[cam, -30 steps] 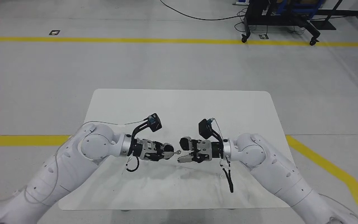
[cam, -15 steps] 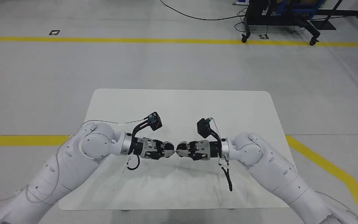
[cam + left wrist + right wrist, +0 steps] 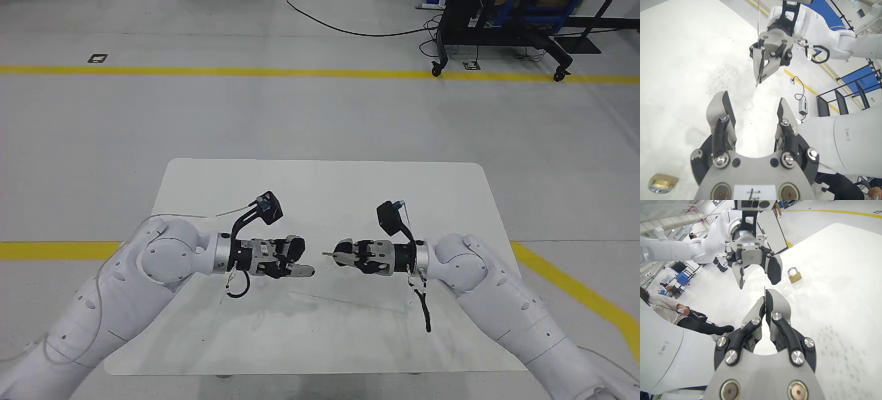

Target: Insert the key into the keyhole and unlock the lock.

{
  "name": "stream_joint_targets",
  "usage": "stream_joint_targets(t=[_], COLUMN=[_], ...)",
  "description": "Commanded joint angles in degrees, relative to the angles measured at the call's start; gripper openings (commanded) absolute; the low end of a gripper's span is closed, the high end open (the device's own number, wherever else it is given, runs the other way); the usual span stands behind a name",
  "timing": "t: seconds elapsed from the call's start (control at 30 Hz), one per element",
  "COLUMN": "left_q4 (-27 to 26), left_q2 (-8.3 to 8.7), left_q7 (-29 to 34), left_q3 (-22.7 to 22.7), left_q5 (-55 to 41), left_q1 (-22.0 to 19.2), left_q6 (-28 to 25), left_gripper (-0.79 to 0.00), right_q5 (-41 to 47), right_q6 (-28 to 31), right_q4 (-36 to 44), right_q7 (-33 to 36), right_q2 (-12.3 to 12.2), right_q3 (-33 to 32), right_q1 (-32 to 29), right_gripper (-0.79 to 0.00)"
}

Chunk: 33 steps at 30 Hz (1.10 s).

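Looking outward from your right gripper [image 3: 765,298], you see its two ribbed black pads pinched tight on one thin, flat metal key [image 3: 764,292]. Facing it, a little apart, your left gripper [image 3: 753,102] hangs spread wide, holding nothing. Beyond, one squat brass padlock [image 3: 795,275] with a curved steel shackle lies flat on your left arm's side of the smooth white round-cornered table [image 3: 440,190].
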State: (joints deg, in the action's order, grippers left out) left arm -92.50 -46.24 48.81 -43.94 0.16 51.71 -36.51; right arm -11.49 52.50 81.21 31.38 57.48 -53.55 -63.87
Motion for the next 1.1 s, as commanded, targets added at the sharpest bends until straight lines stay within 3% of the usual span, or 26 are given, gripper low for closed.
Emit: stream_joint_targets(t=[0.0,0.2,0.33,0.43,0.57,0.67,0.73,0.87,1.07], left_q4=[0.0,-0.3,-5.18,-10.06,-19.56,-24.85,-26.56,-26.85,-22.73], left_q2=[0.0,-0.02,0.75,2.83,6.09,7.39,7.64,7.34,5.04], left_q7=[-0.02,-0.28,-3.82,-5.24,-3.36,-3.02,-3.55,-2.48,2.42], left_q3=[0.0,-0.09,-3.2,-9.66,-20.76,-26.65,-28.24,-26.43,-17.03], left_q5=[-0.01,0.24,7.92,13.09,21.56,25.58,26.41,31.0,36.91], left_q1=[0.0,-0.04,1.82,6.2,15.68,23.0,26.54,27.86,20.86], left_q6=[-0.01,0.08,5.78,13.49,29.93,40.45,44.27,49.82,56.61], left_gripper=[0.0,0.0,0.0,0.0,0.0,0.0,0.0,0.0,0.0], right_q5=[0.01,0.01,0.01,0.01,0.01,0.01,0.01,0.01,0.01], right_q6=[-0.02,-0.02,-0.02,-0.02,-0.02,-0.02,-0.02,-0.02,-0.02], right_q4=[0.01,0.01,0.01,0.01,0.01,0.01,0.01,0.01,0.01], right_q7=[0.04,0.04,0.04,0.04,0.04,0.04,0.04,0.04,0.04], right_q2=[0.01,0.01,0.01,0.01,0.01,0.01,0.01,0.01,0.01], right_q3=[-0.01,-0.01,-0.01,-0.01,-0.01,-0.01,-0.01,-0.01,-0.01], right_q1=[0.0,0.0,0.0,0.0,0.0,0.0,0.0,0.0,0.0], right_gripper=[-0.785,-0.785,-0.785,-0.785,-0.785,-0.785,-0.785,-0.785,-0.785])
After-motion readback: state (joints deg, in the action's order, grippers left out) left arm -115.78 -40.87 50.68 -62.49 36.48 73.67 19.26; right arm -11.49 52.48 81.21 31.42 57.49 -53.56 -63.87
